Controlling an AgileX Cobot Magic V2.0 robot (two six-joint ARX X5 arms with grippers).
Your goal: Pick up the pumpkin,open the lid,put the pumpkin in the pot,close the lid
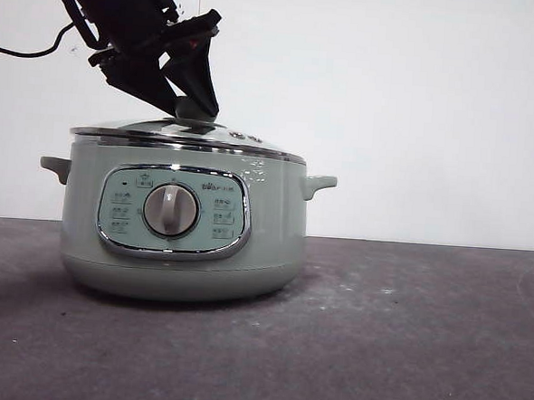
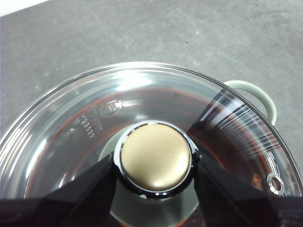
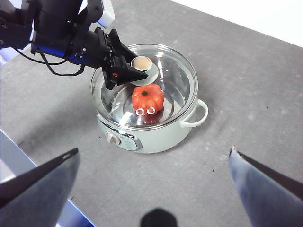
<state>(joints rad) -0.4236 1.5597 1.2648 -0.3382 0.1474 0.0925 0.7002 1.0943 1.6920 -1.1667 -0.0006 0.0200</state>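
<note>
The pumpkin (image 3: 147, 97) already lies inside the pot (image 1: 182, 231), seen through the clear glass of the lid (image 3: 161, 80) in the right wrist view. So picking up and putting in look finished, and the task is at its last part, closing the lid. In the front view the lid sits on the pot's rim and seems nearly level, though I cannot be sure from this low angle that it is fully seated all around.

The left claw (image 2: 155, 163) is at the lid's knob (image 2: 156, 158). Its two black jaws stand one on each side of the knob and press against it, so it is pinching the knob. What remains, in my judgement, is only to let go of the knob and lift the arm away.

The right claw (image 3: 151, 163) waits high above the table (image 1: 404, 335), well apart from the pot. Its jaws are spread wide and hold nothing.
</note>
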